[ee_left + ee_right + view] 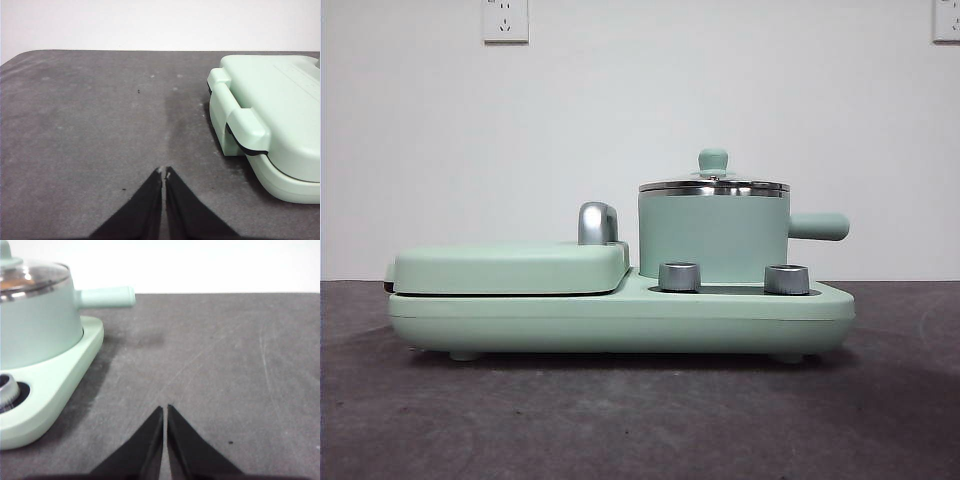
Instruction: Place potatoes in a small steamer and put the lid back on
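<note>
The mint-green steamer pot (712, 238) stands on the right half of the green appliance base (620, 318), its side handle (818, 226) pointing right. The glass lid (713, 184) with its green knob (713, 160) sits on the pot. In the right wrist view the pot (35, 325) and lid (30, 275) show too, with something orange-brown dimly visible through the glass. The potato is not clearly in view. My left gripper (163, 172) is shut and empty over bare table beside the griddle. My right gripper (165, 409) is shut and empty over bare table beside the base.
The flat griddle cover (510, 268) with a chrome handle (597, 222) lies closed on the base's left half; it also shows in the left wrist view (270, 115). Two steel knobs (680, 277) sit in front of the pot. Dark grey table (640, 420) and white wall surround.
</note>
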